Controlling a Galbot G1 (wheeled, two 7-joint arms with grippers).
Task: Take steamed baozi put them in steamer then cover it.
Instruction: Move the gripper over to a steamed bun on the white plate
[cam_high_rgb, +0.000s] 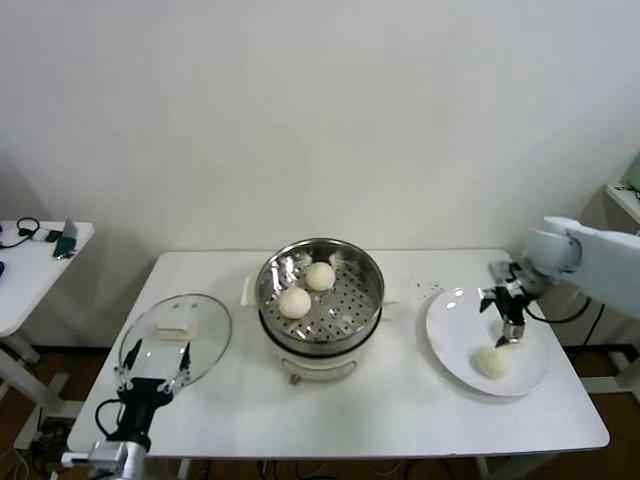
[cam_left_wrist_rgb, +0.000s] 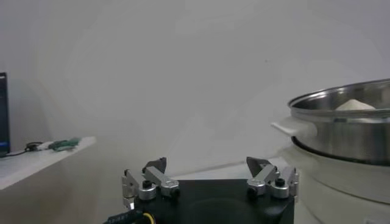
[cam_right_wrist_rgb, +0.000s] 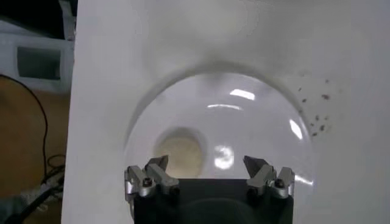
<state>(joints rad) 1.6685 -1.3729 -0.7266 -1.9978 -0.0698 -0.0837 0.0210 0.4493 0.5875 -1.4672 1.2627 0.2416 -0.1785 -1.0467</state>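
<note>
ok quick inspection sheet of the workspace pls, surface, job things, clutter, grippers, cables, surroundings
surface: white rectangular table, dark specks near the plate
job's things: round shiny steel steamer at mid-table, uncovered, two off-white buns on its perforated tray; one off-white bun clearly seen on the flat white plate; clear glass lid lying on the table, robot's left of the steamer
clutter: nothing seen beyond the specks
grippers: right gripper open above the plate; left gripper open at the lid's near edge
cables: dark cable at the right arm
surroundings: white wall; small side table with small items on the robot's left
</note>
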